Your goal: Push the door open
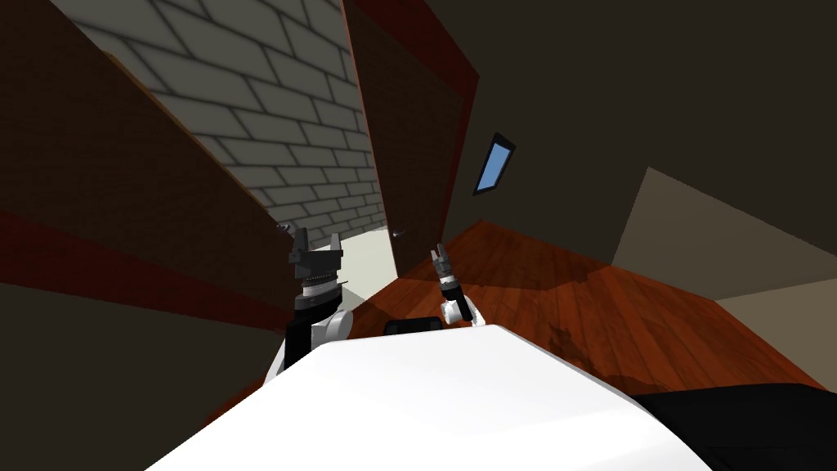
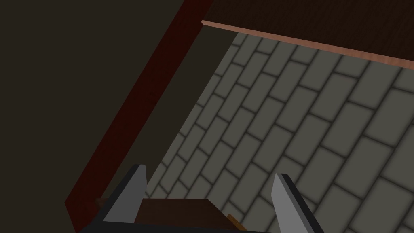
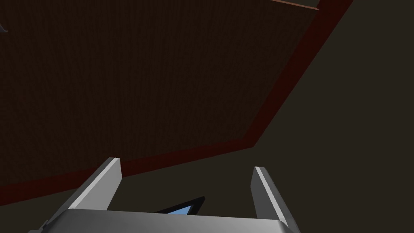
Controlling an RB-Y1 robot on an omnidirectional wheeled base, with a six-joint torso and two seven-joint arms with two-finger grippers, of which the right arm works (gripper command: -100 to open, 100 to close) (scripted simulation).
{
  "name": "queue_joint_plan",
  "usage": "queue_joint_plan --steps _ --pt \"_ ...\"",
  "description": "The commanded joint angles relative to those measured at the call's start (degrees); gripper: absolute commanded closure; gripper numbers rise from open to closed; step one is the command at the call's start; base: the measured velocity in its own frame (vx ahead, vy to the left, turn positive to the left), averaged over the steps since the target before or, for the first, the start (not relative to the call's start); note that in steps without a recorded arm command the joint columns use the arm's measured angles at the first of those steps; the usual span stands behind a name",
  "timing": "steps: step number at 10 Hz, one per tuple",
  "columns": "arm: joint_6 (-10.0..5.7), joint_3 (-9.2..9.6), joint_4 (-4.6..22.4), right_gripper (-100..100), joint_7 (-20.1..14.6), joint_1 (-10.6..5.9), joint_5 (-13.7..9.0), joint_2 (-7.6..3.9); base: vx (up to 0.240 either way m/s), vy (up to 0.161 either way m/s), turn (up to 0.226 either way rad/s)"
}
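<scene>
- The door (image 1: 409, 123) looks to me like two dark brown leaves in a dark red frame (image 1: 467, 90). The right leaf (image 3: 141, 81) stands just ahead of me, a little to my right. It seems to lie flat in the frame, with the right handle (image 1: 399, 234) at its free edge.
- The left leaf (image 1: 123, 163) stands at an angle on my left, with the left handle (image 1: 284, 228) at its edge. Between the two leaves there is an opening, so I judge the door is partly open. The gap looks narrow for my body.
- The left tool (image 1: 317, 239) is raised just beside the left handle, fingers wide apart and holding nothing. Its camera looks past the pale edge of the right leaf into the opening. From this I judge the tool is placed at the gap to press the left leaf farther, and is not pressing on it now.
- A dark brown block (image 2: 178, 208) shows low between the left tool's fingers. I cannot tell what it is.
- The right tool (image 1: 439, 252) is raised in front of the right leaf, also wide and empty. I cannot tell whether it touches the panel.
- Through the opening I see a grey brick wall (image 1: 270, 106) and a strip of pale floor (image 1: 368, 262). The brick wall appears near, so the left leaf may have little room to swing.
- On my side there is a reddish wooden floor (image 1: 556, 302) and a dark wall (image 1: 654, 82). The wall carries a small blue pane in a black frame (image 1: 494, 163), well apart from the door.
</scene>
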Motion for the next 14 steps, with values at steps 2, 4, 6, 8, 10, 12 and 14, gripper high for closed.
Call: queue_joint_plan --steps 2,4,6,8,10,12,14 --pt "-0.83 1.46 2.7 -100 -0.1 -0.82 0.0 0.04 0.077 0.016 -0.028" --pt "-1.32 3.01 5.3 -100 -0.4 -1.83 -0.1 -0.24 0.061 0.004 -0.031" --pt "-1.8 4.56 8.0 -100 -0.7 -2.85 -0.2 -0.51 0.093 0.02 -0.042" --pt "-2.28 6.12 10.7 -100 -1.1 -3.87 -0.3 -0.76 0.115 0.006 -0.041" --pt "-2.76 7.67 13.3 -100 -1.4 -4.88 -0.4 -1.01 0.102 0.009 -0.039" --pt "-3.23 9.18 15.9 -100 -1.7 -5.88 -0.5 -1.23 0.093 0.015 -0.034" --pt "-3.7 10.69 18.5 -100 -2.0 -6.86 -0.6 -1.45 0.093 0.01 -0.044"
